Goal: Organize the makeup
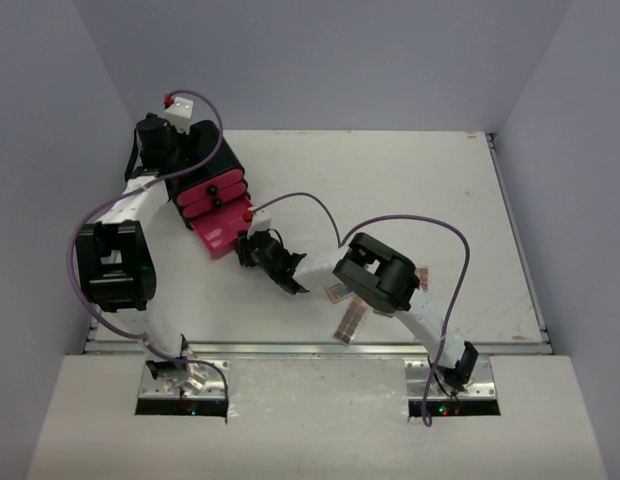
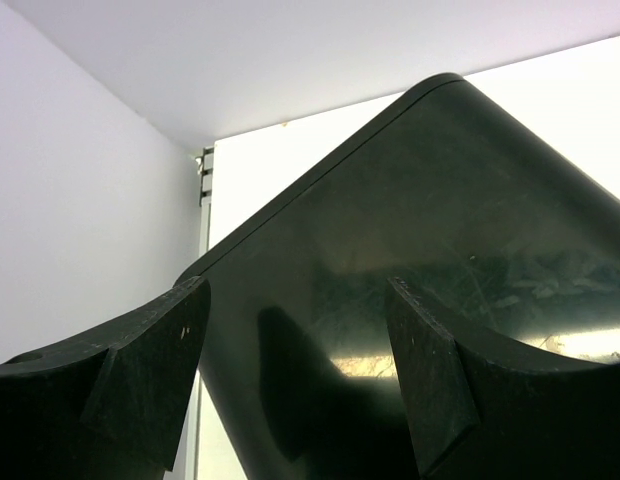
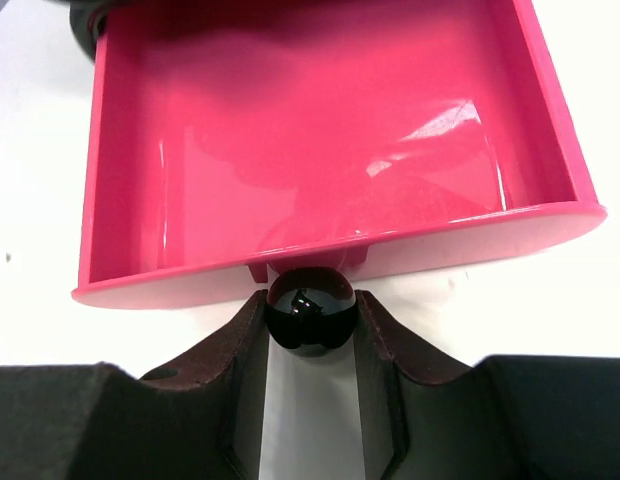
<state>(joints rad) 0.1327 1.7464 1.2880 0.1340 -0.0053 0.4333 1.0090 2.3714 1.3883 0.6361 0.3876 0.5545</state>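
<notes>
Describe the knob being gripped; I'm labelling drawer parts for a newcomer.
On the table's far left stands a black box with pink drawers. One drawer is pulled out; its knob is a glossy black ball centred on the front, the only one between the right arm's jaws.

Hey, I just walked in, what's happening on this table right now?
The right pincer is closed on the black knob of a pink drawer, which stands pulled out of the black box and is empty. The left pincer is open at the top of that box; whether it presses on it is unclear. A couple of makeup palettes lie on the table under the right arm, not yet put away.
</notes>
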